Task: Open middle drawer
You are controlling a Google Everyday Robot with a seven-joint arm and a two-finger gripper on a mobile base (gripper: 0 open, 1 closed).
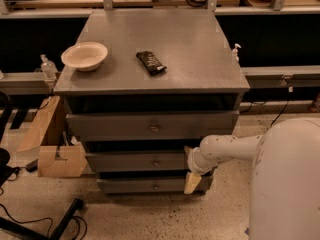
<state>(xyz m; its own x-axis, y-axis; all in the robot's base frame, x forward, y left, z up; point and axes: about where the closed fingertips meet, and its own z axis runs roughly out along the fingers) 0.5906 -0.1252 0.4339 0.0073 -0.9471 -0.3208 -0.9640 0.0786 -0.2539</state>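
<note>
- Middle drawer [132, 162]: second of three stacked grey fronts. It sits low in the cabinet [235, 90], between the top drawer [115, 126] and the bottom drawer [130, 185].
- Gripper [190, 167]: at the right end of the middle drawer's front, against it or just in front; we cannot tell if there is contact. It is released, and we see nothing held in it.
- Arm [231, 146]: comes in from the right of the camera view, roughly level, at the height of the middle drawer.
- Key relation: the knob [156, 162] lies left of the gripper in the camera view, at about the same height and near it. We see a gap of bare front between them.
- Long axis: the drawer front runs left to right across the cabinet. We judge the pull must come straight out, toward the camera side.
- Judgement: the drawer looks shut or nearly so. The next move calls for a short sideways shift left onto the knob before any pull.
- Risk: drifting up or down would put the gripper on a neighbouring drawer.
- Further out: a bowl [84, 55] and a dark packet [151, 62] lie well apart on the cabinet top.
</note>
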